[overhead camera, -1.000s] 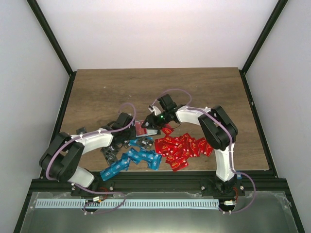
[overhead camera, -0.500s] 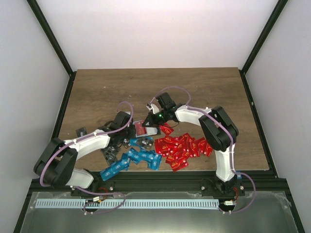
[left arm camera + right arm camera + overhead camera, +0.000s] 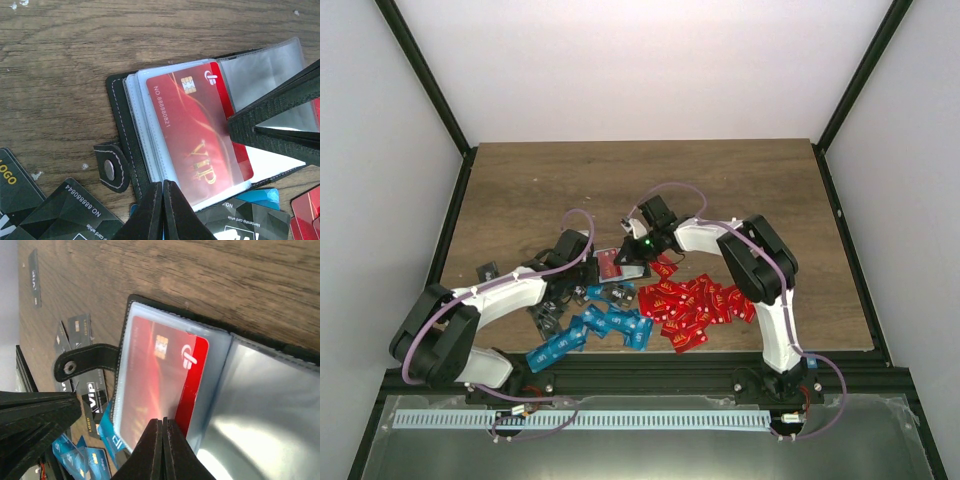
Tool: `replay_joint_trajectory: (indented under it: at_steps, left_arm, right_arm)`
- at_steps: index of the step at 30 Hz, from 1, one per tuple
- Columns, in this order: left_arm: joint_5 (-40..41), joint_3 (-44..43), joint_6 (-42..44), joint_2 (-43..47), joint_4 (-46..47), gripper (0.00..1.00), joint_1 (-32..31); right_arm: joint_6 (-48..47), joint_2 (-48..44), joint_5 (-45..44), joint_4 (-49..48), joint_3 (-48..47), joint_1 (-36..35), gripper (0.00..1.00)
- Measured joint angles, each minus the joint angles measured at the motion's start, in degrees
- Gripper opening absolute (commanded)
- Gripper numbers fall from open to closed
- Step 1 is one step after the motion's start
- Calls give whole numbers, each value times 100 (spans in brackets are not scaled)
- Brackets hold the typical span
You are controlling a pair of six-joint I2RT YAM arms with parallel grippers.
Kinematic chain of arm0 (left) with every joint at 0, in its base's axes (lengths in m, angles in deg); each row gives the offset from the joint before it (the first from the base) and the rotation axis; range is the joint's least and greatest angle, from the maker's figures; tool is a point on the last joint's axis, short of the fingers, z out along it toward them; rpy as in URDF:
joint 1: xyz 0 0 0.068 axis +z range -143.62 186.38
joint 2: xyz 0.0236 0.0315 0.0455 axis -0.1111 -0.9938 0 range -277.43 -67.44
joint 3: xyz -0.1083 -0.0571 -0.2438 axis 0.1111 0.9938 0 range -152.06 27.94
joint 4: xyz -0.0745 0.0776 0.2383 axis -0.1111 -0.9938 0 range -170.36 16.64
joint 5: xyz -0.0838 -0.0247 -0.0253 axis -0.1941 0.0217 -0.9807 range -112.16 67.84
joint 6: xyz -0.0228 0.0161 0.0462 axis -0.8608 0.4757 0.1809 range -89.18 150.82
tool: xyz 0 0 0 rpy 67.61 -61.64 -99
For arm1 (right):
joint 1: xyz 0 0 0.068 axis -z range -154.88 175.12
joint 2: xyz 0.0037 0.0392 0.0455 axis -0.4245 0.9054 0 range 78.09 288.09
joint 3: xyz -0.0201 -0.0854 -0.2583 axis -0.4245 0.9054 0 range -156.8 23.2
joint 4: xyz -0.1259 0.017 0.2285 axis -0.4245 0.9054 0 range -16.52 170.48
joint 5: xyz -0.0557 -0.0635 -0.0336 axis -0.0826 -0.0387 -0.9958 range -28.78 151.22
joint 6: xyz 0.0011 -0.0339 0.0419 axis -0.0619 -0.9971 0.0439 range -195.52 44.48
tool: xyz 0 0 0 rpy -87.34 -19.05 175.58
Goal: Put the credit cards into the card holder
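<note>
Near edge first: loose credit cards (image 3: pixel 695 305) lie in heaps, blue at 7 o'clock of the card holder (image 3: pixel 119 120), red at 4 o'clock, dark grey at 8 o'clock. The holder lies open mid-table (image 3: pixel 520 180) with one red card (image 3: pixel 192 135) mostly inside its top clear sleeve, printed "NO 888880821" and "VIP"; a dark card (image 3: pixel 70 212) beside it reads "NO. 888880844". Left gripper (image 3: pixel 163 186) is closed, tips at the sleeve's near edge; right gripper (image 3: pixel 162 424) is closed too, tips on the red card's edge.
</note>
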Motion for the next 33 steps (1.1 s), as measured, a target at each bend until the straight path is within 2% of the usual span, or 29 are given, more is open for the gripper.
replay_joint_trajectory:
  at_steps: [8, 14, 17, 20, 33]
  left_arm:
    - [46, 0, 0, 0, -28, 7, 0]
    - [79, -2, -13, 0, -31, 25, 0]
    - [85, -2, 9, 2, -26, 38, 0]
    - [85, -2, -7, 2, -13, 45, 0]
    - [-190, -2, -63, -129, 417, 47, 0]
  right_arm:
    - [-68, 63, -164, 0, 15, 0, 1]
    - [-66, 63, -177, -59, 61, 0, 1]
    - [-63, 63, -175, -94, 79, 0, 1]
    - [-63, 63, -173, -109, 87, 0, 1]
    - [-63, 66, -111, -214, 149, 0, 1]
